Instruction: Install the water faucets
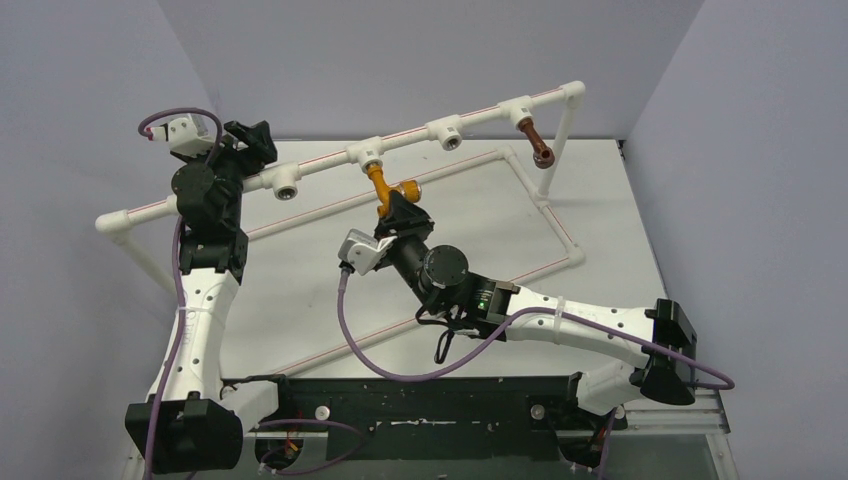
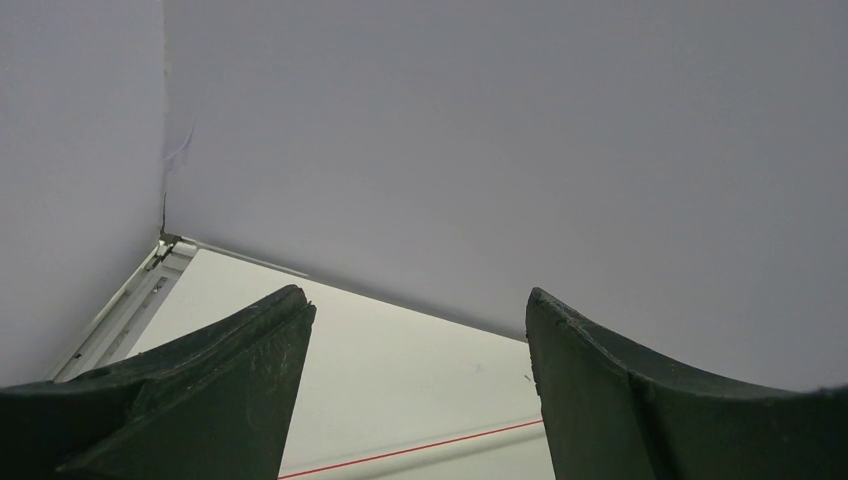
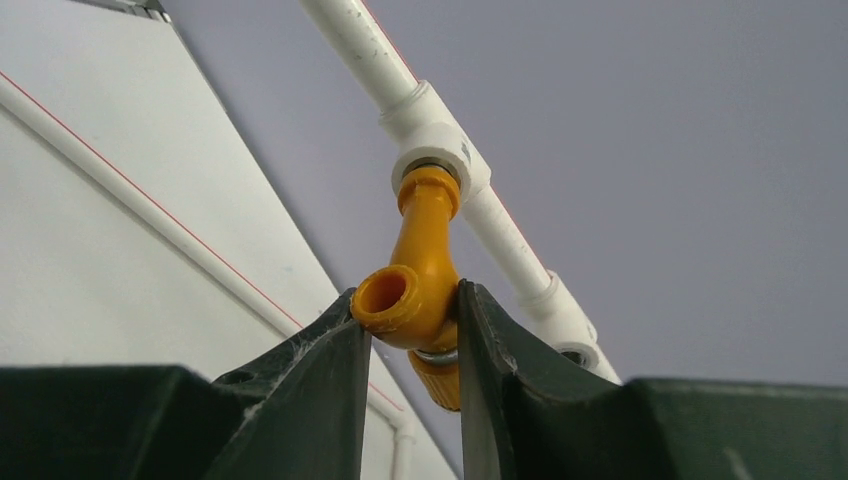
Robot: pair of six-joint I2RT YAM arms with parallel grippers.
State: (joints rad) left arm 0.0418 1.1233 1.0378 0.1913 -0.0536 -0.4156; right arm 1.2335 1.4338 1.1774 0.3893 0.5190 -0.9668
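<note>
The orange-yellow faucet (image 1: 385, 187) hangs from a white tee socket (image 1: 366, 156) of the raised pipe frame, its inlet end in the socket. My right gripper (image 1: 398, 205) is shut on its lower body; in the right wrist view the faucet (image 3: 418, 280) sits between my fingertips, spout opening facing the camera, under the tee (image 3: 440, 150). The dark reddish-brown faucet (image 1: 536, 141) hangs from the tee (image 1: 520, 110) at the far right. My left gripper (image 1: 255, 138) is open and empty above the left part of the pipe; it also shows in the left wrist view (image 2: 420, 310).
Two open tee sockets sit on the upper pipe, one left (image 1: 287, 186) and one middle-right (image 1: 448, 131). A lower pipe loop with a red stripe (image 1: 540, 210) lies on the white table. Grey walls enclose back and sides. A red-striped pipe (image 2: 420, 450) runs below my left fingers.
</note>
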